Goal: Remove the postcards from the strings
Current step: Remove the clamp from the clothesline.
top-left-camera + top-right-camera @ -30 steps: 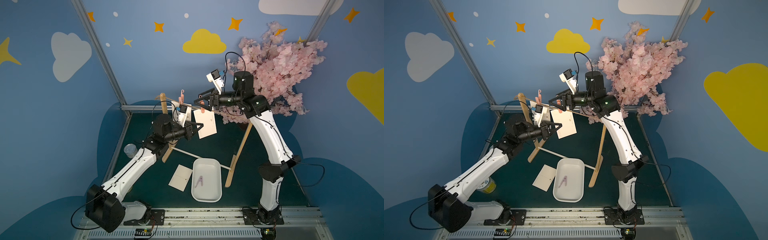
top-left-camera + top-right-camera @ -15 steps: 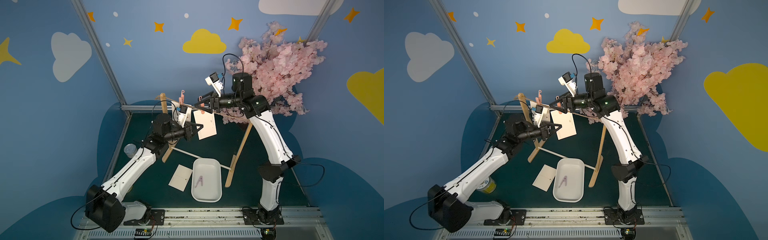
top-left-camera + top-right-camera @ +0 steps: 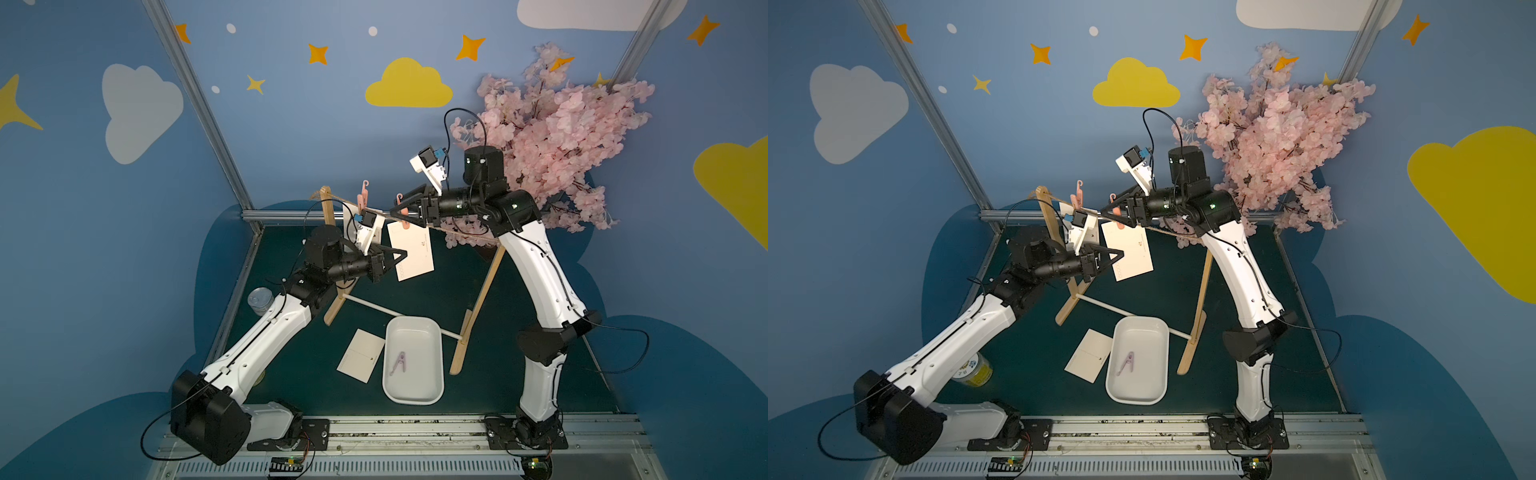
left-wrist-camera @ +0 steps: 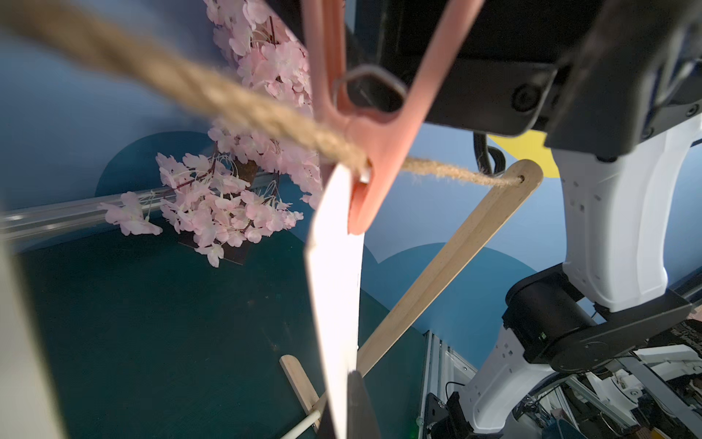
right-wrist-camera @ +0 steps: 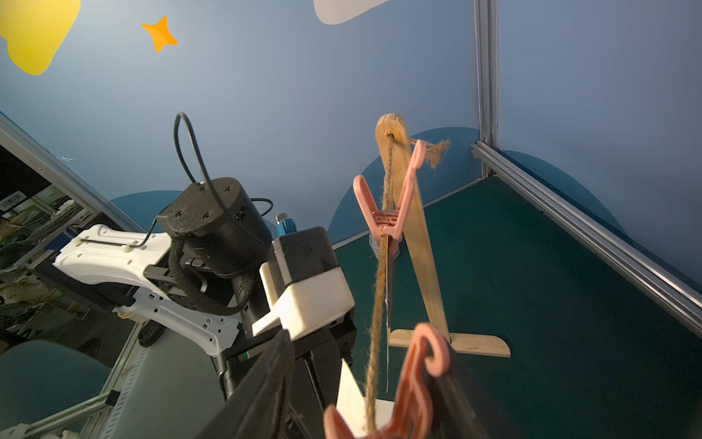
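Note:
A white postcard (image 3: 411,253) (image 3: 1127,253) hangs from the tan string (image 3: 457,230) (image 5: 376,304) by a pink clothespin (image 3: 402,208) (image 4: 364,133) (image 5: 414,384). My left gripper (image 3: 403,254) (image 4: 343,403) is shut on this card's left edge. My right gripper (image 3: 395,212) (image 5: 364,361) stands open around the pin's handles. One finger touches the hooked handle and the other is still apart. Further along the string a second pin (image 3: 362,197) (image 5: 387,220) holds another postcard (image 3: 349,220), mostly hidden behind my left wrist. A third postcard (image 3: 360,355) lies flat on the floor.
A white tray (image 3: 432,328) on the floor holds a purple clothespin (image 3: 398,363). The wooden stand's posts (image 3: 478,307) and a thin white dowel (image 3: 374,307) cross the middle. A pink blossom bush (image 3: 561,145) fills the back right. A can (image 3: 259,301) sits by the left wall.
My right gripper has slid left along the string onto the pink pin and its jaws have narrowed. My left gripper has kept its hold on the card.

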Controlling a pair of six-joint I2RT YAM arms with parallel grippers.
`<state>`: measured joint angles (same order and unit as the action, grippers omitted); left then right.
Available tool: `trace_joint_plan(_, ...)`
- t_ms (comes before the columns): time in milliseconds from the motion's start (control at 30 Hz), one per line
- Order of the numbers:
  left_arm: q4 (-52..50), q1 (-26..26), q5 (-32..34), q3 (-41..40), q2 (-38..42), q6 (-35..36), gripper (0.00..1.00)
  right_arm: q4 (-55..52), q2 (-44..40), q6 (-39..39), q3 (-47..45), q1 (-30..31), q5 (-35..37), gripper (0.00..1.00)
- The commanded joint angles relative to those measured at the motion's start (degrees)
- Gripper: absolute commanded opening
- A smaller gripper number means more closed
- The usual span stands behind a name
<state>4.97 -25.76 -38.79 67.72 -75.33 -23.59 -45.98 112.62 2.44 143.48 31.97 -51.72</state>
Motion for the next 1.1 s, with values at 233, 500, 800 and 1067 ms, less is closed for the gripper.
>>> trace_joint_plan(233,-1.1,0.2,-1.9,1.5,-0.1,1.3,0.03,-2.9,0.1,-2.5,1.4,0.0,-1.5,0.56)
trace_joint_plan(500,-1.1,0.3,-1.8,1.4,0.1,1.4,0.03,-3.3,0.6,-3.0,1.4,-0.1,-1.4,0.6)
trace_joint_plan(800,-1.1,0.4,-1.9,1.4,0.1,1.4,0.03,-3.8,1.0,-3.6,1.4,-0.2,-2.2,0.58)
trace_joint_plan(1067,-1.1,0.6,-2.2,1.4,0.0,1.3,0.03,-4.2,1.2,-4.1,1.5,-0.3,-2.6,0.47)
